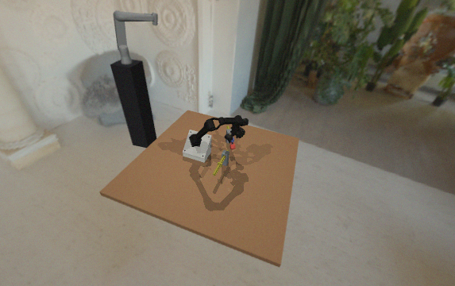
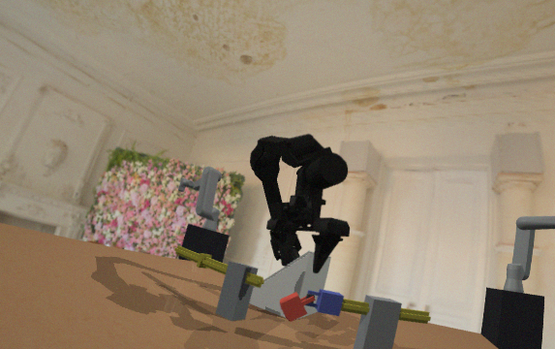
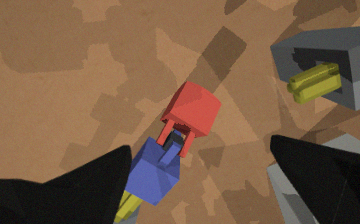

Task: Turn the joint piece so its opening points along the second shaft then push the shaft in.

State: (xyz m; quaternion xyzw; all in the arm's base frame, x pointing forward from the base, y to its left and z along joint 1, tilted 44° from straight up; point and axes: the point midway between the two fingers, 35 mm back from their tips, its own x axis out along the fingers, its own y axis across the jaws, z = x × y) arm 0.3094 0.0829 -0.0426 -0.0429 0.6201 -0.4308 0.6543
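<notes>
Hovering with its fingers spread wide, the black two-fingered gripper is probably lining up to grasp the red square joint piece, which is hanging from the blue block-shaped hinge part, apparently needing turning toward the sliding yellow ridged shaft.
</notes>
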